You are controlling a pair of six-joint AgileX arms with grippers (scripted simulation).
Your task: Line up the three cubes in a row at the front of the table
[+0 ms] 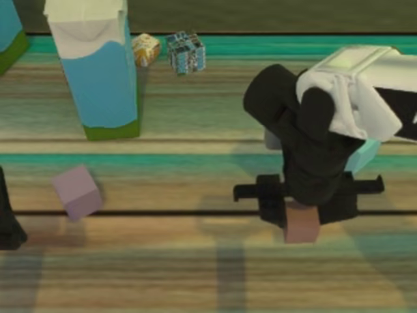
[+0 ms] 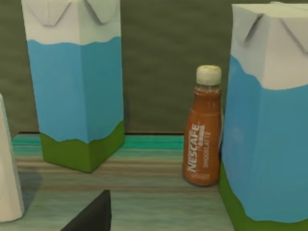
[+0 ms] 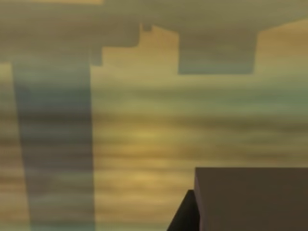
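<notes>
Right gripper (image 1: 301, 212) clamps the small pink-brown cube (image 1: 301, 226) at 5 o'clock on the table (image 1: 195, 274), low, I judge for the front row | cyan cube (image 1: 361, 156) peeks out behind at 3 | lilac cube (image 1: 77, 191) tilted at 8 | all plain, matte | left gripper (image 1: 8, 225) parked at 9, grip unreadable.

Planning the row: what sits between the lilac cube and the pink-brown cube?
Nothing; in the top view only bare table lies between lilac cube and pink-brown cube.
</notes>
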